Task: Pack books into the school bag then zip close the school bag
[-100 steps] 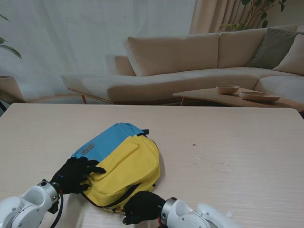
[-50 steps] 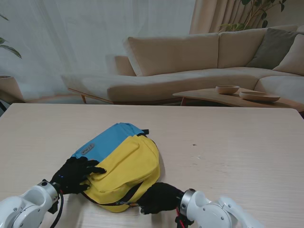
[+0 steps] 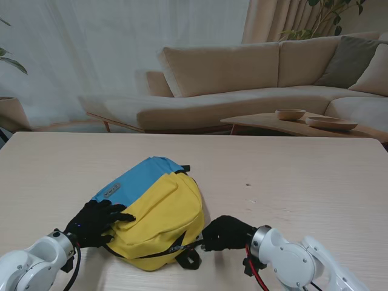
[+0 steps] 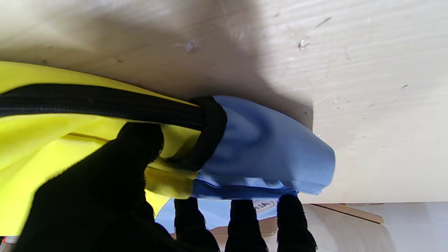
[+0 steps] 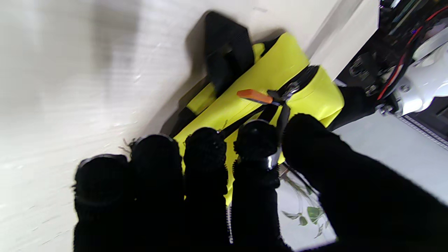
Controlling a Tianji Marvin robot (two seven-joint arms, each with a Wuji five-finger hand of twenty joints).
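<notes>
Stand view: school bag [image 3: 154,209] lies on table [image 3: 303,176] near me. My left hand [image 3: 97,222] grips bag's left edge; right hand [image 3: 225,233] at bag's right, pinching zipper pull cord.
Left wrist: fingers [image 4: 241,224] clamp bag fabric beside zipper [image 4: 98,103].
Right wrist: fingertips [image 5: 257,140] pinch cord beside orange tab [image 5: 254,96].

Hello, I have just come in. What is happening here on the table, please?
A two-armed robot is zipping a school bag, yellow and blue, that lies on the table. The left hand presses on the bag's left end and holds it steady. The right hand, at the bag's right side, pinches a black zipper pull between thumb and finger. The zipper looks closed near the left hand. No books are visible.
</notes>
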